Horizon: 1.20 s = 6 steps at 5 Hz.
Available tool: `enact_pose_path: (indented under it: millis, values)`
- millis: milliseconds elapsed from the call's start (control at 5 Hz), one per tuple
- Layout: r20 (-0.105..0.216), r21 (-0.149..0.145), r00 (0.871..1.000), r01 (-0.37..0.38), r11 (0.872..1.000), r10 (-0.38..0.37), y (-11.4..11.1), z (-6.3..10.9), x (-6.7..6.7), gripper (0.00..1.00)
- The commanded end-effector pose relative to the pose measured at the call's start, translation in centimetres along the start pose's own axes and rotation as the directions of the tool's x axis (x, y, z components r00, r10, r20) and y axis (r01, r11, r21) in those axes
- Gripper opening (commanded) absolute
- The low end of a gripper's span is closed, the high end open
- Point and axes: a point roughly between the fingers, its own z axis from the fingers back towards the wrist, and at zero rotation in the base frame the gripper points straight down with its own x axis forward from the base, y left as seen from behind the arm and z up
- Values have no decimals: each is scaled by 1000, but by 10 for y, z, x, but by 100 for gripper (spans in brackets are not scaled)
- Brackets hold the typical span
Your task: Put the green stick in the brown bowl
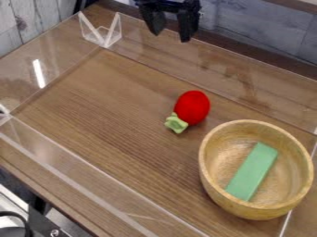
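The green stick (254, 171) lies flat inside the brown bowl (213, 148), which stands at the front right of the table. It rests slanted across the bowl's floor. My gripper (169, 30) hangs at the back of the table near the top edge of the view, far from the bowl. Its dark fingers (152, 22) point down with a gap between them and nothing held.
A red round object (191, 106) with a small green stub (179, 124) lies mid-table, left of the bowl. Clear acrylic walls (37, 74) enclose the wooden table (99, 111), with a clear bracket (99, 31) at the back left corner.
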Motion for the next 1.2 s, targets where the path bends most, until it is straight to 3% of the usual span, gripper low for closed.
enact_pose_path:
  millis: [0, 200, 400, 600, 1000]
  values:
    - [65, 17, 998, 7, 1000, -8, 0, 16, 25, 100]
    - [48, 8, 999, 8, 1000, -8, -1, 14, 33, 100]
    - [50, 30, 996, -78, 996, 77, 7, 2, 22, 100]
    - [65, 34, 986, -154, 987, 152, 14, 2, 17, 100]
    - [88, 3, 987, -137, 991, 136, 25, 16, 32, 100]
